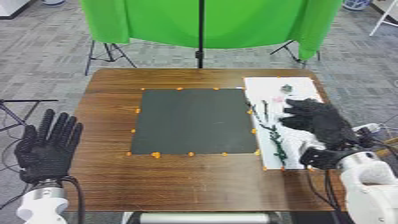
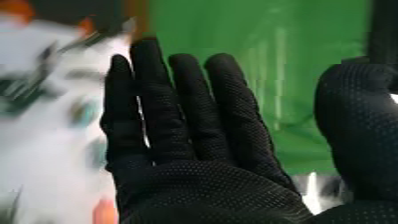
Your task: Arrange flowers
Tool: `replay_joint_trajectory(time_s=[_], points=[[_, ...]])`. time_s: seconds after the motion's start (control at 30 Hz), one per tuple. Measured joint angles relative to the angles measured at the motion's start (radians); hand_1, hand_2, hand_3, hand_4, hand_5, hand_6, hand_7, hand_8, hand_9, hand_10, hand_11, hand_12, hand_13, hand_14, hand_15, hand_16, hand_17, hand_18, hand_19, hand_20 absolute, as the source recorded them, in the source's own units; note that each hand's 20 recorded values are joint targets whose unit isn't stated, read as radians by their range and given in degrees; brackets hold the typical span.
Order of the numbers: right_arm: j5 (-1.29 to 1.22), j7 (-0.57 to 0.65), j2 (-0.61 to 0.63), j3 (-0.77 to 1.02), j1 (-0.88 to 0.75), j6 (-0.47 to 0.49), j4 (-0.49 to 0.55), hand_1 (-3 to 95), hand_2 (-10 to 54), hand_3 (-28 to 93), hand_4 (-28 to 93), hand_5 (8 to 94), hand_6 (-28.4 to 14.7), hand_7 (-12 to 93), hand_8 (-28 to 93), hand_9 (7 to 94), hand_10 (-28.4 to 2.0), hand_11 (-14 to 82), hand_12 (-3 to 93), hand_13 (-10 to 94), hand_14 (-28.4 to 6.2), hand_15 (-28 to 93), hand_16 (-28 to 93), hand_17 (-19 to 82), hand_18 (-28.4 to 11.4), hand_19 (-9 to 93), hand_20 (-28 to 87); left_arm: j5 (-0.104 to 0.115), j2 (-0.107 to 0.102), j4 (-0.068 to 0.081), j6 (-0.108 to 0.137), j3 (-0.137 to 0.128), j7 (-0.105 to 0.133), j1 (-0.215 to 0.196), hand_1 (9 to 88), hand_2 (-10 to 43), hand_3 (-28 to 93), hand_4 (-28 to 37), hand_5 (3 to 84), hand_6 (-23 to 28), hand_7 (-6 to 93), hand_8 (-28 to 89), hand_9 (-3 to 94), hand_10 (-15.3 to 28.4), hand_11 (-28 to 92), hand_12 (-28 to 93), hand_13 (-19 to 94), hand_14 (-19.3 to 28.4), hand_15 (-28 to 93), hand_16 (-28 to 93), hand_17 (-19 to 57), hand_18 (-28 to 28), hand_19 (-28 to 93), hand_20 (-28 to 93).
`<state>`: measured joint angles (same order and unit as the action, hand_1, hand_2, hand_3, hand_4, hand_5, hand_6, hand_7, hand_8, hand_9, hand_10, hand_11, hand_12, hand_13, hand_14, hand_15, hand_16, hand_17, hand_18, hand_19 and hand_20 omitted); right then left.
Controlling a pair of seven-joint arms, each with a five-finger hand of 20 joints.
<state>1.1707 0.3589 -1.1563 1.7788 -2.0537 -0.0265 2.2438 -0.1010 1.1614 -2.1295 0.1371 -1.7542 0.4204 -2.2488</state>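
your right hand [image 1: 317, 121] is open, fingers straight and thumb apart, with nothing in its grasp, a fair shape for starting a pick. your left hand [image 1: 48, 145], open and empty too, is out to the left, probably kept aside to leave room. between them you have the brown wooden table [image 1: 191, 185], then the dark mat [image 1: 191, 120], perhaps the arranging space. beside it, below your right hand, is the white sheet [image 1: 261, 89]; on that lie a leafy green stem [image 1: 278, 146] and thin dark sprigs [image 1: 266, 111], likely set out for easy reach.
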Motion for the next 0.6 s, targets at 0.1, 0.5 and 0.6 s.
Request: replay_joint_trajectory(time_s=[0.1, 0.5, 0.6], points=[[0.136, 0.044, 0.036, -0.071, -0.004, -0.007, 0.000, 25.4, -9.4, 78, -26, 62.5, -7.3, 10, -12, 64.2, -18.6, 13.4, 14.6, 60, -14.2, 33, 18, 22, -21.6, 66, 21, 0.000, 0.000, 0.000, 0.000, 0.000, 0.000, 0.000, 24.9, 16.2, 77, -28.3, 38.1, 6.7, 6.5, -11, 35.5, 13.9, 14, 4, 24, 11.7, 18, -8, -2.6, 9.4, 28, 8], [0.694, 0.167, 0.055, -0.245, -0.003, -0.052, -0.093, 29.5, -9.5, 72, -28, 61.6, -4.9, 22, -14, 56.3, -19.2, 64.1, 36.7, 53, -17.5, 83, 31, 25, -25.0, 85, 31, 0.001, 0.001, 0.001, 0.002, 0.004, -0.007, 0.003, 25.0, 16.4, 77, -28.3, 38.8, 7.3, 7.3, -10, 35.3, 14.1, 14, 5, 26, 13.5, 21, -7, -3.1, 9.8, 29, 9], [0.812, 0.208, 0.058, -0.278, -0.001, -0.149, -0.112, 30.8, -9.5, 69, -28, 59.1, -3.6, 35, -17, 56.2, -18.9, 68.5, 40.1, 54, -17.5, 86, 34, 26, -25.6, 85, 37, 0.001, 0.001, 0.001, 0.002, 0.005, -0.010, 0.004, 25.0, 16.4, 77, -28.3, 39.1, 7.5, 7.6, -10, 35.6, 14.1, 15, 6, 26, 13.5, 21, -7, -3.1, 9.9, 29, 9]])
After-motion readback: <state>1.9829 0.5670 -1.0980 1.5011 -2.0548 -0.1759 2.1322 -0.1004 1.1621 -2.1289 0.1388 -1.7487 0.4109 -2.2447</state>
